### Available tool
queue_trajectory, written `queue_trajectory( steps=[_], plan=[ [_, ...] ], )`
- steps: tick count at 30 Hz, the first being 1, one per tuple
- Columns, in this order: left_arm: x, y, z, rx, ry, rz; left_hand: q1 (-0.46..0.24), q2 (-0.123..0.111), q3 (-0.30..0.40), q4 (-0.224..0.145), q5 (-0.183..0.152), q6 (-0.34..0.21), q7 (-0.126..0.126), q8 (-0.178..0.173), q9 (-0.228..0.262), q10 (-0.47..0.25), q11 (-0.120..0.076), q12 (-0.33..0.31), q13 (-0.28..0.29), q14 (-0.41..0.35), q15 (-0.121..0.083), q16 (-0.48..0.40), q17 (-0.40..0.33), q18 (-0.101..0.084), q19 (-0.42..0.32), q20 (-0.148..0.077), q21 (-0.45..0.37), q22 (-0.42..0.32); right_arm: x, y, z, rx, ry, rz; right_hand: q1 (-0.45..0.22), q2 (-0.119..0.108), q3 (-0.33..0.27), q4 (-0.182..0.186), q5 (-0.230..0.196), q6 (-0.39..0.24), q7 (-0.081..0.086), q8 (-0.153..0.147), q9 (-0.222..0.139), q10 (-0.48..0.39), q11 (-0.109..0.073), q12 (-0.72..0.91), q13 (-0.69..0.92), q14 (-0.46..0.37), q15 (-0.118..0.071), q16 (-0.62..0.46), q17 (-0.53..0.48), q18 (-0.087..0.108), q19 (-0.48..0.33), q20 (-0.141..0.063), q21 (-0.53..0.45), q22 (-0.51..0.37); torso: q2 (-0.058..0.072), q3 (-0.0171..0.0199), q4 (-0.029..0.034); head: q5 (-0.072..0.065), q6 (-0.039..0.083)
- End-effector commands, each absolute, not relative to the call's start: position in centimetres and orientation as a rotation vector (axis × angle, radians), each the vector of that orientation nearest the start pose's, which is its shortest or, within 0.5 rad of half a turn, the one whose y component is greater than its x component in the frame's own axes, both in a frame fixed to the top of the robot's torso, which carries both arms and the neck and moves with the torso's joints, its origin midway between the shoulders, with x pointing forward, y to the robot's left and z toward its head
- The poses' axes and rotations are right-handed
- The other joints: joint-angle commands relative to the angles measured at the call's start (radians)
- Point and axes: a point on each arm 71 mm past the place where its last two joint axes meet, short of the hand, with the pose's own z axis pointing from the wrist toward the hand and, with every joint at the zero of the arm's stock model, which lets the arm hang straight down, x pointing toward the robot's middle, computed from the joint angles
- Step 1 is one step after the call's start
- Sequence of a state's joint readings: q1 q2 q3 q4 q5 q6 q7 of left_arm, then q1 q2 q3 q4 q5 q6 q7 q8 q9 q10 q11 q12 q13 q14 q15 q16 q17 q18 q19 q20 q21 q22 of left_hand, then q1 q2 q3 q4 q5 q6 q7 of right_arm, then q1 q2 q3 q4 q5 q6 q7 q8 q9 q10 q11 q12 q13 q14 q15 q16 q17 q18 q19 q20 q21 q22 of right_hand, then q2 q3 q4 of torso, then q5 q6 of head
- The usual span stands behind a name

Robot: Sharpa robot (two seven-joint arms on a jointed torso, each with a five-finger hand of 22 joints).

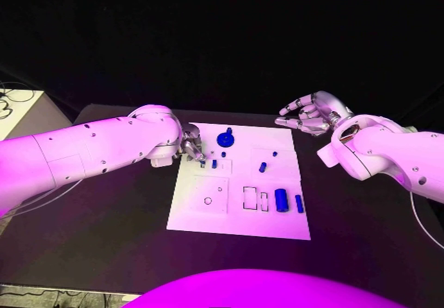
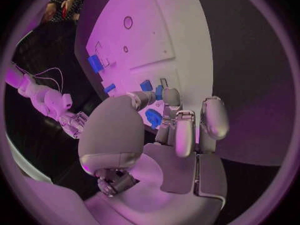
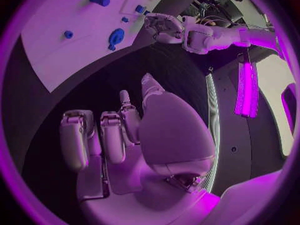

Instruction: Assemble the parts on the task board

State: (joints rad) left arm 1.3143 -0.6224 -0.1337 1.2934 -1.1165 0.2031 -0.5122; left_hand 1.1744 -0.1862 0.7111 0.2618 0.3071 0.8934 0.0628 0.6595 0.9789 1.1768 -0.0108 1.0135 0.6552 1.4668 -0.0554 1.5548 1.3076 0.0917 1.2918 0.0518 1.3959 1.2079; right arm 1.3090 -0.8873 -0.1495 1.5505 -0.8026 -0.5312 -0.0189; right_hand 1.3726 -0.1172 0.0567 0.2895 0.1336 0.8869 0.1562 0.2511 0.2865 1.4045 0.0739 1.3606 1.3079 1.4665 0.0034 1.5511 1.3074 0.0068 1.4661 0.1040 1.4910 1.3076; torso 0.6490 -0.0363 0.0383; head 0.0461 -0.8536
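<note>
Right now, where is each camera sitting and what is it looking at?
Head view: sits on the robot's head, looks down at the black table and the white board; both arms come in, the left hand at the board's left edge, the right hand off its far right corner.
Left wrist view: sits behind the left hand, facing the board; the right hand shows too.
Right wrist view: sits behind the right hand, facing the board.
Shared: all three show the board and its blue parts.
</note>
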Motion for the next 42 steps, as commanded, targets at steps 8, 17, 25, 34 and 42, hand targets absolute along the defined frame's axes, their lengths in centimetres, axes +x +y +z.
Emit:
queue_trajectory(
  steps=[8,17,25,34,42],
  plan=[
    [52.2,17.3,-21.5,0.004,2.293,-0.282,0.001,0.01,0.173,-0.169,0.006,0.003,-0.005,0.007,0.001,0.006,-0.002,0.002,-0.002,0.092,-0.007,0.005,0.236,-0.007,0.009,0.0,0.003,0.0,49.0,-22.8,-16.7,0.45,1.61,0.875,-0.004,0.001,-0.006,-0.002,-0.003,-0.007,0.0,0.005,0.002,-0.008,0.0,-0.003,0.09,0.091,-0.004,-0.006,0.216,0.014,0.069,-0.002,-0.003,0.211,-0.002,0.0008,0.001,0.001,-0.006],
    [51.9,17.2,-21.9,0.012,2.287,-0.28,-0.002,0.011,0.176,-0.169,0.004,0.004,-0.005,0.007,0.001,0.006,-0.002,0.0,-0.005,0.092,-0.007,0.004,0.235,-0.007,0.008,0.0,0.002,-0.001,49.0,-22.9,-16.7,0.449,1.61,0.876,-0.004,0.002,-0.007,-0.002,-0.003,-0.008,0.0,0.007,0.002,-0.007,0.0,-0.003,0.09,0.091,-0.004,-0.006,0.216,0.014,0.069,-0.002,-0.003,0.211,-0.001,0.0002,0.0002,0.0,-0.006],
    [51.6,17.1,-22.4,0.014,2.285,-0.285,-0.004,0.012,0.178,-0.169,0.003,0.004,-0.005,0.007,0.001,0.006,-0.002,-0.001,-0.007,0.091,-0.007,0.003,0.233,-0.007,0.008,0.0,0.002,-0.001,49.0,-22.9,-16.7,0.449,1.611,0.876,-0.004,0.002,-0.007,-0.002,-0.003,-0.008,0.0,0.007,0.002,-0.007,0.0,-0.003,0.09,0.091,-0.004,-0.006,0.216,0.014,0.069,-0.002,-0.003,0.211,-0.002,-0.0001,0.0007,-0.001,-0.008],
    [51.4,17.1,-22.6,0.017,2.291,-0.286,-0.008,0.013,0.179,-0.168,0.0,0.003,-0.005,0.007,0.0,0.005,-0.002,-0.003,-0.01,0.09,-0.007,0.002,0.23,-0.006,0.006,0.0,0.001,-0.004,49.0,-22.9,-16.7,0.45,1.612,0.875,-0.004,0.003,-0.007,-0.002,-0.003,-0.008,0.0,0.008,0.002,-0.007,0.0,-0.002,0.091,0.091,-0.005,-0.005,0.217,0.014,0.069,-0.002,-0.004,0.211,-0.001,0.0001,0.0003,-0.001,-0.01],
    [51.4,17.1,-22.9,0.021,2.292,-0.286,-0.009,0.014,0.18,-0.168,-0.003,0.003,-0.004,0.007,0.0,0.004,-0.002,-0.006,-0.014,0.089,-0.007,0.001,0.228,-0.006,0.004,0.0,0.0,-0.005,49.0,-22.9,-16.7,0.449,1.612,0.875,-0.004,0.003,-0.007,-0.002,-0.003,-0.008,0.0,0.008,0.002,-0.007,0.0,-0.002,0.091,0.091,-0.005,-0.005,0.217,0.014,0.069,-0.002,-0.004,0.211,-0.001,0.0003,0.0005,-0.002,-0.01]
  ],
)
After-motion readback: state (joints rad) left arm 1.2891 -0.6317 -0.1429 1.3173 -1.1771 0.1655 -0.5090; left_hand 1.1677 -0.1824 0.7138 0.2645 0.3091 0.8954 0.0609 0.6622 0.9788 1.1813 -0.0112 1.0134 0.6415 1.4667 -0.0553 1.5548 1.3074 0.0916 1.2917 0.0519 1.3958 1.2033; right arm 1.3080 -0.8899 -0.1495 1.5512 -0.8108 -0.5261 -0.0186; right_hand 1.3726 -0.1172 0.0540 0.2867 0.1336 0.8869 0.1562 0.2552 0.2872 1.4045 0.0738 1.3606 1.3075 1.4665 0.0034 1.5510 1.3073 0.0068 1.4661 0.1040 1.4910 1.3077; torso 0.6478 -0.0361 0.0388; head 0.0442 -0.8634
